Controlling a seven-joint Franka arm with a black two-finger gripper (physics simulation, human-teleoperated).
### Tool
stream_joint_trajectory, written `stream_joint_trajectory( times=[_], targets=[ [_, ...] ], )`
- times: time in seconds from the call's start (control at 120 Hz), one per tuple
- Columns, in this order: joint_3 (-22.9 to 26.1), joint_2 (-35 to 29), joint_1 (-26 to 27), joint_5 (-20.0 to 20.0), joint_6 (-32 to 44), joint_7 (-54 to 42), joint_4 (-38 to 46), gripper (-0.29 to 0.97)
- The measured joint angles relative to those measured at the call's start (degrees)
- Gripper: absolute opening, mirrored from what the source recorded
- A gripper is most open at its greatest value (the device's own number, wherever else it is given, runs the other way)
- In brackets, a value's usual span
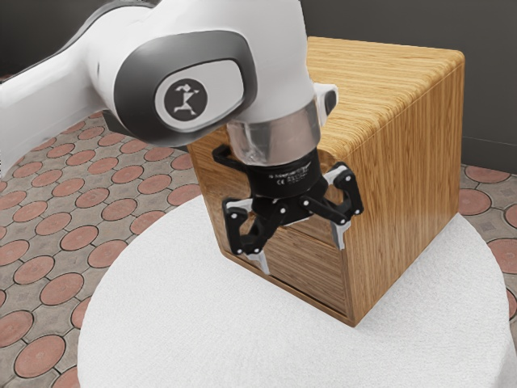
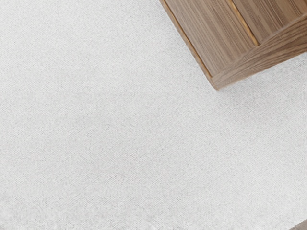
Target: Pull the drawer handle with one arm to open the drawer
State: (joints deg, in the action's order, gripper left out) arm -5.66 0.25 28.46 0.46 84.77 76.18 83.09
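Exterior view: gripper (image 1: 300, 249) hangs pointing down at the table, fingers spread wide, nothing held between them. The wooden cabinet (image 1: 388, 153) stands directly behind the gripper. Its front face, with the drawer (image 1: 311, 271), is just behind and below the fingertips, and the drawer front looks flush with the face. I can't make out the drawer handle (the hand covers that part of the front). I also can't tell whether the fingers touch the front or hang just off it. The white round table (image 1: 186, 323) lies under the gripper and carries the cabinet, with tiled floor (image 1: 73, 210) beyond the table's edge.

Wrist view: bare white table (image 2: 120, 134) straight under the gripper. The cabinet (image 2: 216, 33) shows its bottom corner just ahead of it, with a pale seam running across the front
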Motion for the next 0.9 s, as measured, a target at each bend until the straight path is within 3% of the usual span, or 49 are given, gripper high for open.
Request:
stream_joint_trajectory(
  times=[0.308,0.425,0.483,0.558,0.608,0.75,0.9],
  targets=[
    [-0.1,-1.1,5.8,-1.2,-2.9,4.2,-0.8,0.68],
    [-0.1,-1.9,5.3,-1.0,-4.5,5.3,-0.8,0.68],
    [0.1,-4.8,1.1,-1.1,-5.0,5.8,0.8,0.68],
    [0.9,-10.8,-17.0,-1.4,-4.8,6.4,5.0,0.68],
    [2.7,-14.0,-23.4,-1.7,-4.4,6.7,8.2,0.68],
    [4.1,-21.0,-23.8,-1.4,-2.4,7.5,15.0,0.68],
    [4.1,-19.1,-25.4,-0.2,2.9,7.9,16.0,0.68]
  ],
)
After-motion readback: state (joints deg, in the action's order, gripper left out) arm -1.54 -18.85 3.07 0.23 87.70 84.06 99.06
